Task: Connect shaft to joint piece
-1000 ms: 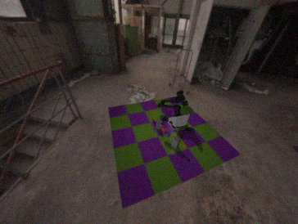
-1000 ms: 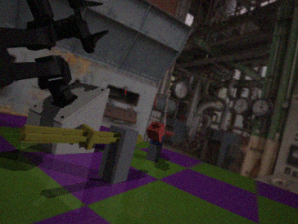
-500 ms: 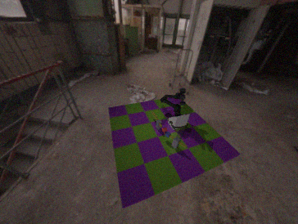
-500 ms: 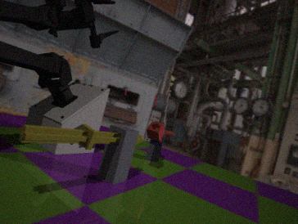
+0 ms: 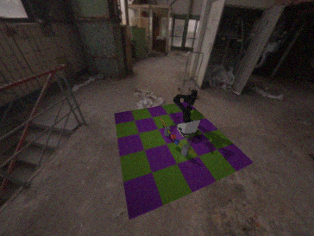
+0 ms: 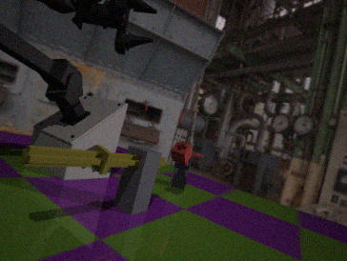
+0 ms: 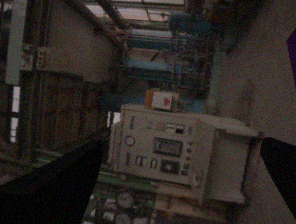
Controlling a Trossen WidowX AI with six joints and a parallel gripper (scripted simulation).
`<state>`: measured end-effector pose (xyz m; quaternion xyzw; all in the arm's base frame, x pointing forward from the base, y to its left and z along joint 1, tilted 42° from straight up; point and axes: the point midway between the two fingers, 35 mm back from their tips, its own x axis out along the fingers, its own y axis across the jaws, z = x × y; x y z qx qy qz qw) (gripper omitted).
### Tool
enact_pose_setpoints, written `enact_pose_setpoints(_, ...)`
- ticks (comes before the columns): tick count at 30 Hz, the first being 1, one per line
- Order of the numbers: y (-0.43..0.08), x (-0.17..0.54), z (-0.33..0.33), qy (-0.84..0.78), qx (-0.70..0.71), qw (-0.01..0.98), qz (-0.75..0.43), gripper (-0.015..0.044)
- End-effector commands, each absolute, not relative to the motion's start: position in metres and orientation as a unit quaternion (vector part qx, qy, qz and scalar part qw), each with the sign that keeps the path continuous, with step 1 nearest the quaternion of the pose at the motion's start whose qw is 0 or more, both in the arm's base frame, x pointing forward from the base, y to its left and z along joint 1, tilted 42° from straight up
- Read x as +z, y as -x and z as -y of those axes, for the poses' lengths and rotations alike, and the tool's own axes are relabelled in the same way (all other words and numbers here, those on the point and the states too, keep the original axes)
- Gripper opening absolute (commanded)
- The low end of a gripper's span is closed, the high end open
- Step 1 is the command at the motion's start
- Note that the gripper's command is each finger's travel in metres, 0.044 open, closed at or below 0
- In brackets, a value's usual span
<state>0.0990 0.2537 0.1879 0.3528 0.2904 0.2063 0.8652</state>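
Observation:
A yellow shaft (image 6: 62, 156) with a square collar passes through a grey upright block (image 6: 138, 183) (image 5: 185, 150). Beyond its short end, a red hinge part (image 6: 182, 152) (image 5: 172, 137) stands apart from it, with a dark blue part (image 6: 178, 177) (image 5: 176, 141) below the red one in the exterior view. Which way the joint's opening faces is too small to tell. A second grey block (image 5: 166, 131) carries an orange shaft (image 5: 162, 122) behind the red part. My gripper (image 6: 153, 26) (image 7: 181, 146) is open and empty, high above the shafts and touching nothing.
A white box with a slanted face (image 5: 188, 127) (image 6: 102, 140) is the arm's base. The parts stand on a purple and green checkered mat (image 5: 140, 189) (image 6: 186, 238). The wrist view shows only the surrounding room and a sliver of mat.

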Motion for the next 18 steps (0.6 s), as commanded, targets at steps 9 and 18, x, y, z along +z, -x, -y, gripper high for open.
enact_pose_setpoints(9, -0.14, 0.162, -0.266, -0.212, 0.13, 0.913, -0.322, 0.044)
enact_pose_setpoints(18, -0.176, 0.139, -0.256, -0.102, 0.045, 0.928, -0.356, 0.044)
